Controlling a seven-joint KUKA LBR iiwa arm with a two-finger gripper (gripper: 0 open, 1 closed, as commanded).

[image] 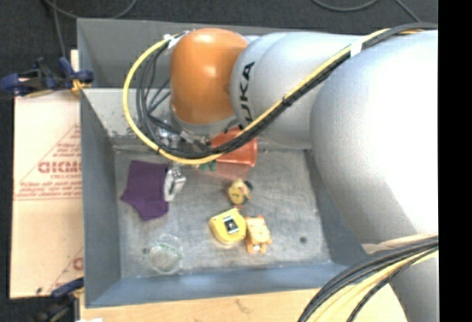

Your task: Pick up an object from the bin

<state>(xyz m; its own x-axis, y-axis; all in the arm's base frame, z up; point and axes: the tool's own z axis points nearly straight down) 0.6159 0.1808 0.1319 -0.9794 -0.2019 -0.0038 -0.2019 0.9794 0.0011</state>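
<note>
Purple cloth (146,189), crumpled, lies just beside the tool (175,184), whose grip I cannot tell.

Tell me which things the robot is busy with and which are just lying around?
Busy with: the gripper, and the purple cloth right beside it, on the left of the grey bin.

Just lying around: yellow tape measure, small orange toy next to it, little yellow toy, red-orange box, clear cup.

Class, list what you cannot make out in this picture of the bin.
Camera view:
Red box: mostly hidden under the arm.
End effector: top hidden by the orange cover.
Yellow toy: too small to identify.
Bin: right part covered by the arm.
</note>
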